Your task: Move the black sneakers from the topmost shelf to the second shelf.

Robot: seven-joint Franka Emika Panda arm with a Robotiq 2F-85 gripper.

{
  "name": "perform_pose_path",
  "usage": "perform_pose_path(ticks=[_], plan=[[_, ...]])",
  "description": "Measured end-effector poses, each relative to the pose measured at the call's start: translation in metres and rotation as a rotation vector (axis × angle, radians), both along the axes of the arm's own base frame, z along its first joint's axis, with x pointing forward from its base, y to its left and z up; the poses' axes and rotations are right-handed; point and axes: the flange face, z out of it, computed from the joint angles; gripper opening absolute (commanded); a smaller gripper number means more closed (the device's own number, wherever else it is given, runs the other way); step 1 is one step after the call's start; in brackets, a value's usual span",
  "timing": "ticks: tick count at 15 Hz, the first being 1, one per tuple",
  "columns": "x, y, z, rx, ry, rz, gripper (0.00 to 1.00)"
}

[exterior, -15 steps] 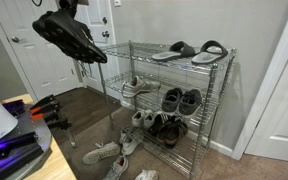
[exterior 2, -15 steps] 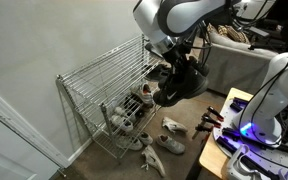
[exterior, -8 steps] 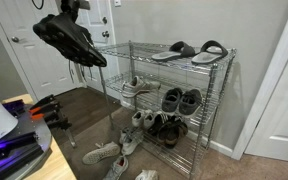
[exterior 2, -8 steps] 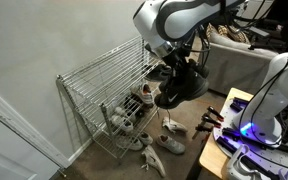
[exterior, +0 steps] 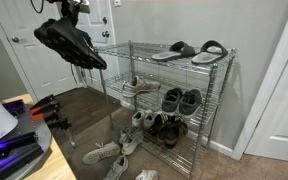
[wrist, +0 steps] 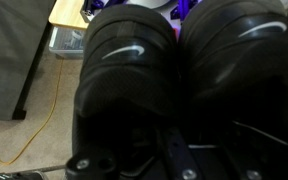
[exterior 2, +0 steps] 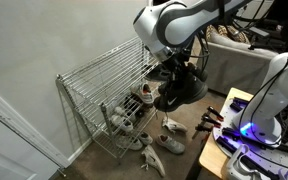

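Observation:
My gripper point(exterior: 72, 22) is shut on the pair of black sneakers point(exterior: 70, 44) and holds them in the air to the side of the wire shelf rack point(exterior: 174, 100), above the height of its top shelf. They also show in an exterior view point(exterior 2: 179, 90), hanging below the arm in front of the rack point(exterior 2: 104, 85). In the wrist view the black sneakers point(wrist: 174, 70) fill the picture, heels up, with a gripper finger point(wrist: 179, 155) between them. The second shelf point(exterior: 159, 98) holds a white pair and a dark pair.
Grey slides point(exterior: 192, 51) lie on the top shelf. More shoes sit on the lower shelf point(exterior: 159, 125) and loose on the carpet point(exterior: 109, 155). A desk with lit equipment point(exterior: 9, 140) stands near. White doors point(exterior: 284, 90) flank the rack.
The gripper with the black sneakers has sunk slightly. Nothing else has moved.

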Motion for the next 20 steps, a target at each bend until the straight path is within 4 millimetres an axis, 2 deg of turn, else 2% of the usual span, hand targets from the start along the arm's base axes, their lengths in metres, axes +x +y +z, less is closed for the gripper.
perform_pose_path(ticks=[5, 8, 10, 14, 20], plan=[[-0.032, 0.016, -0.050, 0.014, -0.023, 0.046, 0.06], [-0.052, 0.030, -0.073, 0.037, -0.042, 0.088, 0.06], [-0.060, 0.041, -0.086, 0.059, -0.081, 0.112, 0.06], [-0.047, 0.052, -0.120, 0.090, -0.206, 0.093, 0.06], [-0.008, 0.030, -0.166, 0.088, -0.342, -0.100, 0.06]])
